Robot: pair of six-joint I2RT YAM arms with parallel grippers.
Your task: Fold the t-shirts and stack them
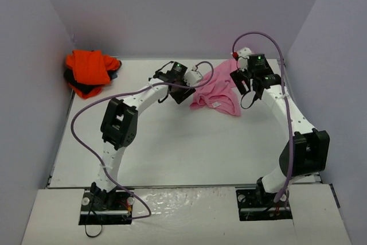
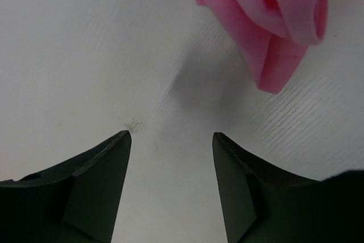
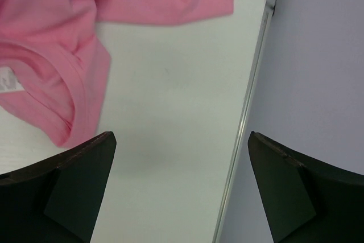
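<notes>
1. Cloth of the soft light pink short-sleeved t-shirt (image 1: 215, 94) lay bunched and unfolded at the far middle of the flat white table (image 1: 172, 147), between the two arms, so folding had apparently not begun.
2. The bright orange cloth t-shirt (image 1: 89, 68) sat rumpled on top of the dark navy-black cloth t-shirt (image 1: 87, 90) in the far left corner, well apart from the pink one. That heap looked like shirts waiting their turn, not a finished stack.
3. The black two-finger left gripper (image 2: 170, 140) hung just left of the pink shirt with its jaws parted and nothing between them, probably placed to take a left edge.
4. The black two-finger right gripper (image 3: 181, 138) hung at the shirt's right side, jaws spread very wide and likewise empty. One arm on each side suited a two-handed spreading of the cloth.
5. Only the top view showed all three shirts and how the arms flanked the pink one, but it could not settle how far either gripper was open.
6. The left wrist view showed a rolled fold of pink cloth beyond its fingertips, apart from them, with bare table between.
7. The right wrist view showed the ribbed neckline with its small white label. It also showed the table's right edge meeting the pale grey wall (image 3: 318, 55) close by, leaving little room on that side.
</notes>
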